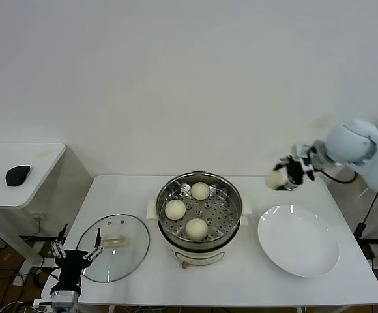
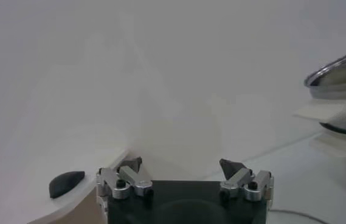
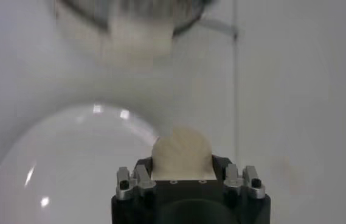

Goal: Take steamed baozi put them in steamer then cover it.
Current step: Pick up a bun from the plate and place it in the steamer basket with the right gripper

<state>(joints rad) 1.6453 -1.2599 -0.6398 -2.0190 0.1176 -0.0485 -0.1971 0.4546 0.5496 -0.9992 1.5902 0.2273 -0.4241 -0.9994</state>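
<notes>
Right tool hangs in the air above the tabletop's far right edge, closed partway on the fourth baozi, just beyond the bare white plate. Three baozi already sit on the perforated tray of the steamer at mid-tabletop. This looks like the last carry; next, the bun should go over the tray's free spot and be let go. Left tool, fully open, waits at the near left edge beside the cover. No writing is legible.
</notes>
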